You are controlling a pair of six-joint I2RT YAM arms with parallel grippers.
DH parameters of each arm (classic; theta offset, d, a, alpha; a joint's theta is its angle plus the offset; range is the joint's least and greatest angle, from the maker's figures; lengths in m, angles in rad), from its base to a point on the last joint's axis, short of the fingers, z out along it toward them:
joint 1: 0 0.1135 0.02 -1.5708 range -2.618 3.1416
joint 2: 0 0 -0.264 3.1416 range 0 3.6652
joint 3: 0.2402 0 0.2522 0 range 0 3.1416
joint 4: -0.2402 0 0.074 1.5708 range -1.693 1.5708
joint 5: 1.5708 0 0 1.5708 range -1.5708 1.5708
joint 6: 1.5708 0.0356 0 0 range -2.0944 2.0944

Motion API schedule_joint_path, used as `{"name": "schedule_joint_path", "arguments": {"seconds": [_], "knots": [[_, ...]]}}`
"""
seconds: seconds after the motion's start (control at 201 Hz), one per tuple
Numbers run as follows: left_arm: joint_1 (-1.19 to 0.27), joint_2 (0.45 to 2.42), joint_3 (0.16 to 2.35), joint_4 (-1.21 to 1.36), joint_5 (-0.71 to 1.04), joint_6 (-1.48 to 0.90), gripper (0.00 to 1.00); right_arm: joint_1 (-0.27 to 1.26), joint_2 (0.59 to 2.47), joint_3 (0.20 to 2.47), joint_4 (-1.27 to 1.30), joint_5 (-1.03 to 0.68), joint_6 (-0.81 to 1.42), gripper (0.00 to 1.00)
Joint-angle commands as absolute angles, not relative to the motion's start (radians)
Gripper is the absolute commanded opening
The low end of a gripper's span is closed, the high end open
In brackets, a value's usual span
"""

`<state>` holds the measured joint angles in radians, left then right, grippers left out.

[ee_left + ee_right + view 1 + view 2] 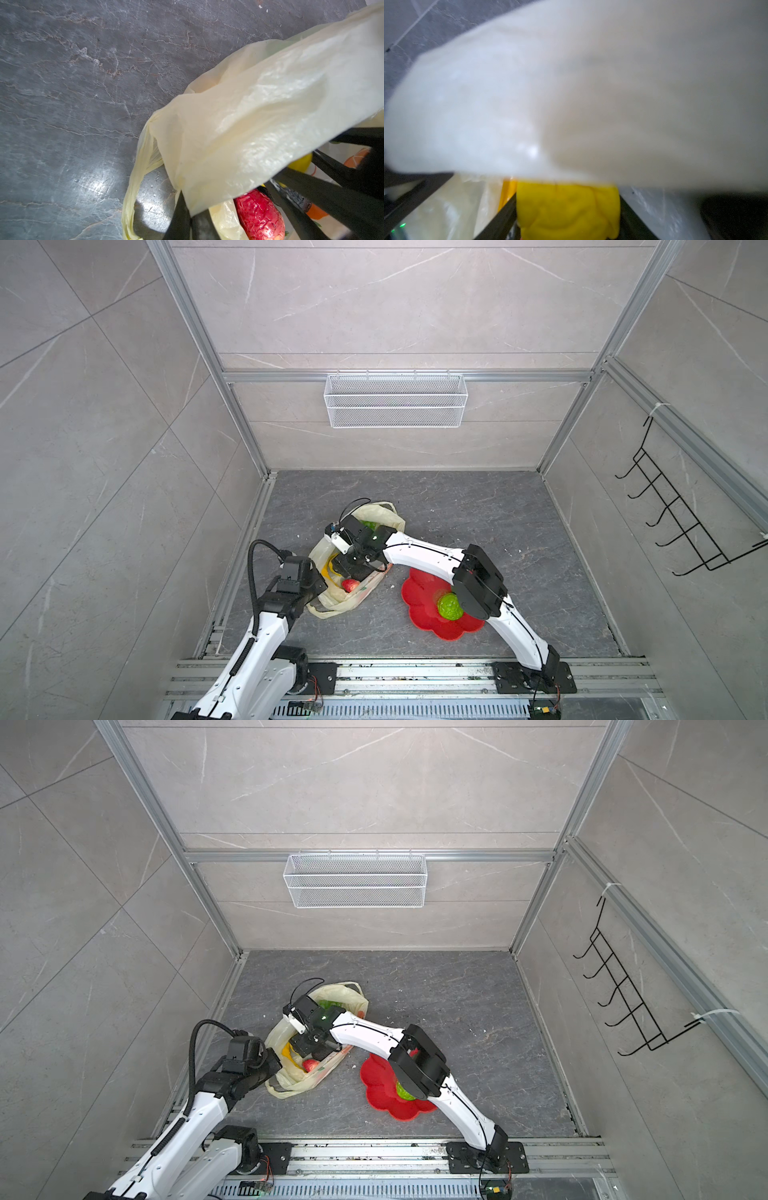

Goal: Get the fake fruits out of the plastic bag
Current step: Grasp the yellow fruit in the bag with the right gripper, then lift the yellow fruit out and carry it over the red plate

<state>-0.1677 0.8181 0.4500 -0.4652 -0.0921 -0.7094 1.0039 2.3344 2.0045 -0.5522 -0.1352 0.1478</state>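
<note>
Left hand [188, 209] pinches the rim of the plastic bag [249, 116]; right hand [568, 193] grips a yellow fruit [566, 216] inside.

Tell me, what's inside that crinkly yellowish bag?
A red fruit, a yellow fruit and a green lump show inside. The rest is covered by the robot's arms and the bag film itself, so anything else there can't be seen.
</note>
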Motion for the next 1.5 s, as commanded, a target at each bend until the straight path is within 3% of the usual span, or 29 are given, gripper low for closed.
{"name": "schedule_joint_path", "arguments": {"seconds": [0.0, 0.388, 0.712, 0.797, 1.155, 1.499], "knots": [[-0.162, 0.816, 0.451, -0.443, -0.074, -0.689, 0.0, 0.992, 2.214, 1.926, -0.477, -0.184, 0.235, 0.64], [-0.163, 0.815, 0.449, -0.441, -0.071, -0.687, 0.0, 0.874, 1.888, 1.455, -0.168, -0.279, 0.533, 0.63], [-0.163, 0.82, 0.451, -0.438, -0.07, -0.684, 0.0, 0.823, 1.588, 1.105, -0.137, -0.251, 0.597, 0.62], [-0.162, 0.824, 0.452, -0.438, -0.065, -0.683, 0.0, 0.777, 1.539, 1.026, -0.114, -0.361, 0.605, 0.62], [-0.163, 0.828, 0.453, -0.441, -0.066, -0.684, 0.0, 0.684, 1.381, 0.856, -0.222, -0.38, 0.523, 0.62], [-0.163, 0.834, 0.457, -0.438, -0.066, -0.683, 0.0, 0.595, 1.392, 0.783, -0.251, -0.469, 0.477, 0.62]]}}
